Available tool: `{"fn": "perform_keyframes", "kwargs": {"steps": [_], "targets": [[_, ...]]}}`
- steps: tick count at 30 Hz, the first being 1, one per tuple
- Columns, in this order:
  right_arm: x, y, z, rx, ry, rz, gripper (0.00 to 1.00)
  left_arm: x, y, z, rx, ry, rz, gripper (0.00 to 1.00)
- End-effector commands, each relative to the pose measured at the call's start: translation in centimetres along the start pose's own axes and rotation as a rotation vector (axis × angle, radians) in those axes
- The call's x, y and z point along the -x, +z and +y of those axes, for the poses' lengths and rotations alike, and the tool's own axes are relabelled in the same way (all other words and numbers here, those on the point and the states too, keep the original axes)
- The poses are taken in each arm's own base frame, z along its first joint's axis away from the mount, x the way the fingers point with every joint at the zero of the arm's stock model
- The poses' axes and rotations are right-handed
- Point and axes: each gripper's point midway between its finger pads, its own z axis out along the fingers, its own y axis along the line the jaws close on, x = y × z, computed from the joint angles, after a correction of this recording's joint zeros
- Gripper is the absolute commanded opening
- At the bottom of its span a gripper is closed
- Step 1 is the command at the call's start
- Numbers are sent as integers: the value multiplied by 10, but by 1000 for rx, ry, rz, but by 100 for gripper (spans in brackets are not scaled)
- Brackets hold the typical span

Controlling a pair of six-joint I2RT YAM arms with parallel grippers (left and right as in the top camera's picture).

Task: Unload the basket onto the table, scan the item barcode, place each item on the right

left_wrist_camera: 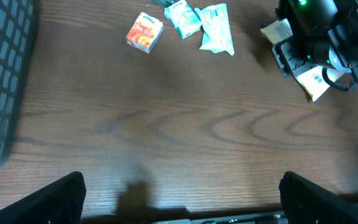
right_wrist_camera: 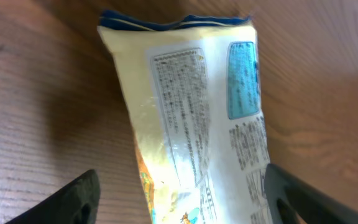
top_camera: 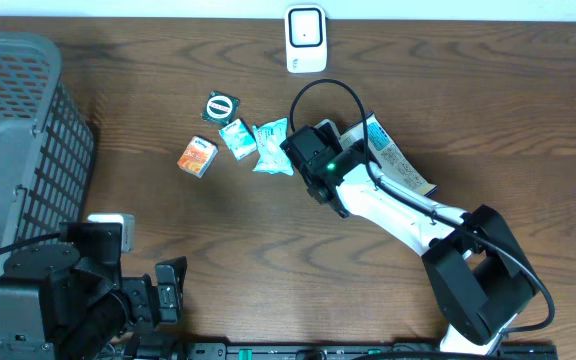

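Cream packet (right_wrist_camera: 185,124) lies flat on wooden table (right_wrist_camera: 30,124), printed back up, probably to expose its barcode. Right gripper (right_wrist_camera: 179,202) jaws spread either side. Left gripper (left_wrist_camera: 182,196) spread, idle.

Big gray basket (top_camera: 18,150) w/ lots of holes sits on the left of the brown wood table (top_camera: 218,230). Near the middle: a small orange box (top_camera: 197,157), a round dark tin (top_camera: 222,106) up & right of it, & 2 blue-green packs (top_camera: 236,138) (top_camera: 271,146) side by side.
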Motion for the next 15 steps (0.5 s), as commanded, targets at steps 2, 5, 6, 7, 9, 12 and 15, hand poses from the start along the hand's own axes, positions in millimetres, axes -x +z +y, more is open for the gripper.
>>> {"fn": "perform_keyframes", "kwargs": {"steps": [2, 5, 6, 7, 9, 12, 15], "targets": [[-7, 16, 6, 25, -23, 46, 87, 1, 0, 2, 10, -7, -1, 98], [-14, 30, 6, 13, -27, 80, 95, 1, 0, 2, 10, -7, -1, 98], [-17, 36, 6, 11, -26, 96, 95, 1, 0, 2, 10, -7, -2, 98], [-19, 39, 6, 10, -25, 105, 95, 1, 0, 1, 9, -7, -2, 98], [-25, 48, 6, 5, -30, 132, 97, 1, 0, 1, 9, -7, -2, 97], [-32, 58, 7, -3, -28, 158, 98, 1, 0, 2, 10, -7, -1, 98], [-37, 69, 5, -8, -15, 180, 92, 1, 0, 1, 9, -7, -1, 97]]}}
